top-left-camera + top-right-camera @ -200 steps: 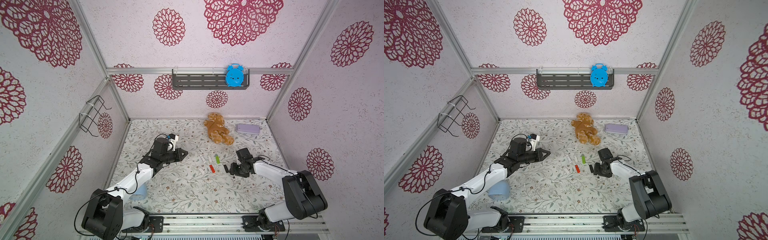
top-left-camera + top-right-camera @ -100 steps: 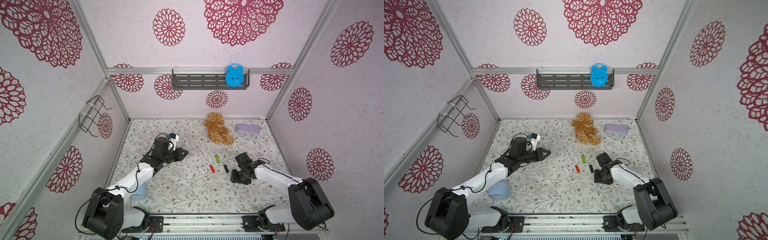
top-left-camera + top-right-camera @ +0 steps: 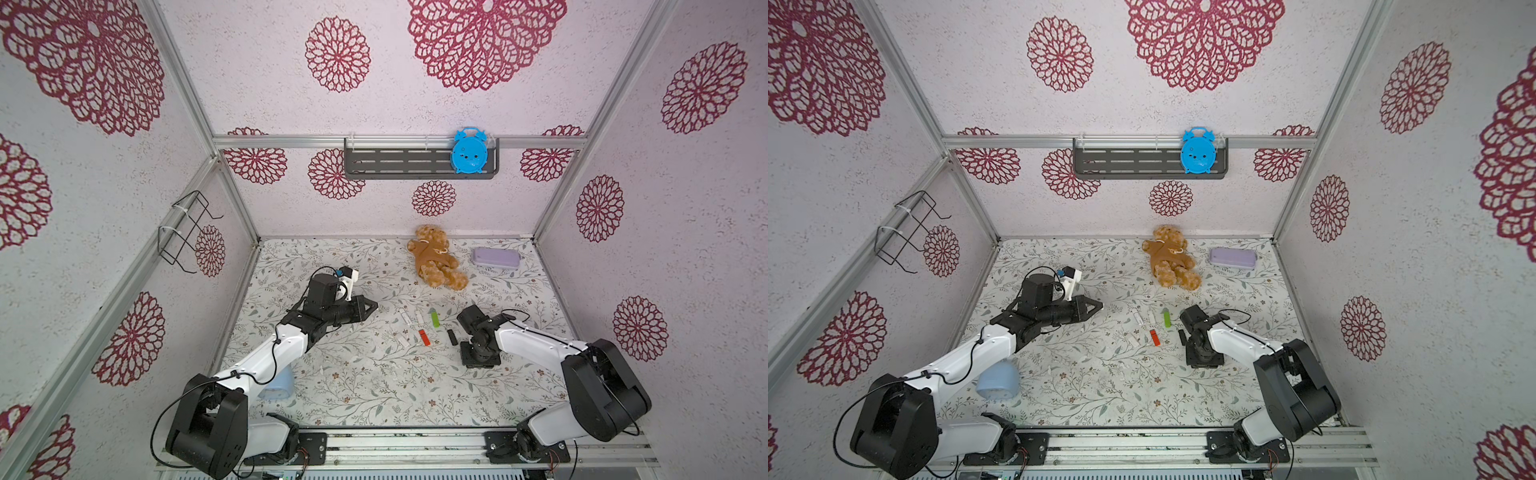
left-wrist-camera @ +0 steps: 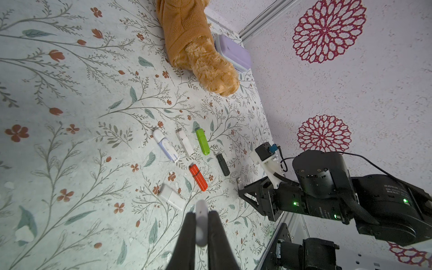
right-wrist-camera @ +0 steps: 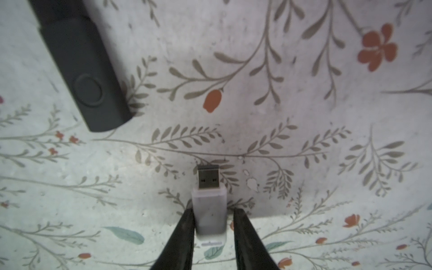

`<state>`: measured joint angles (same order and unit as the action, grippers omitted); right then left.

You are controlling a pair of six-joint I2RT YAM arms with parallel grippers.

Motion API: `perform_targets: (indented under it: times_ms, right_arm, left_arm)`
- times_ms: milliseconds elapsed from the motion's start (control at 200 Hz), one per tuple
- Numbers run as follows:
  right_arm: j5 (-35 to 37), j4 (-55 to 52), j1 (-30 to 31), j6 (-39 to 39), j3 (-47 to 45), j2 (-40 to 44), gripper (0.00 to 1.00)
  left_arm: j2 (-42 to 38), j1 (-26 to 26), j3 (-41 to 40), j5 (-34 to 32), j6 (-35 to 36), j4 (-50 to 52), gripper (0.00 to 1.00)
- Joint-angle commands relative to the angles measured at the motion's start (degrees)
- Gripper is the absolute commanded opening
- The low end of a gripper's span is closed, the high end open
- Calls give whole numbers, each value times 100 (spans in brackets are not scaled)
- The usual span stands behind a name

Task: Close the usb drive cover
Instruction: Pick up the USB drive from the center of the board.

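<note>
Tabletop [image 5: 304,70] usb drive [image 5: 209,210] lies inside right gripper [image 5: 213,211]; left gripper [image 4: 202,214] pinches cover [image 4: 201,225].

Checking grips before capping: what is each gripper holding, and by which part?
Left gripper pinches the small white plastic cap by its sides, tip protruding. Right gripper straddles the body of the white capless USB drive; clamping unclear.
</note>
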<state>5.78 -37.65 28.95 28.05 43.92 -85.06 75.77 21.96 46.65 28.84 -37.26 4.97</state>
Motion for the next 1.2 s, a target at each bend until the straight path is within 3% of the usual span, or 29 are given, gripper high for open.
perform_targets:
  times_ms: [0, 340, 775, 1016, 1196]
  right_arm:
    - [44, -184, 5, -18, -62, -198, 30]
    - [-127, -30, 8, -113, -50, 49, 24]
    - [-164, 768, 217, -1183, 311, 1903, 23]
    - [-1006, 777, 480, -2089, 786, 1563, 25]
    - [-1125, 929, 681, -2376, 999, 1364, 24]
  left_arm:
    - [-18, -41, 81, 9, 96, -51, 8]
    - [87, -42, 175, 166, 130, -32, 8]
    - [254, -32, 353, 530, 190, -7, 8]
    - [349, -15, 397, 658, 226, -31, 8]
    - [368, 19, 414, 665, 216, -41, 8]
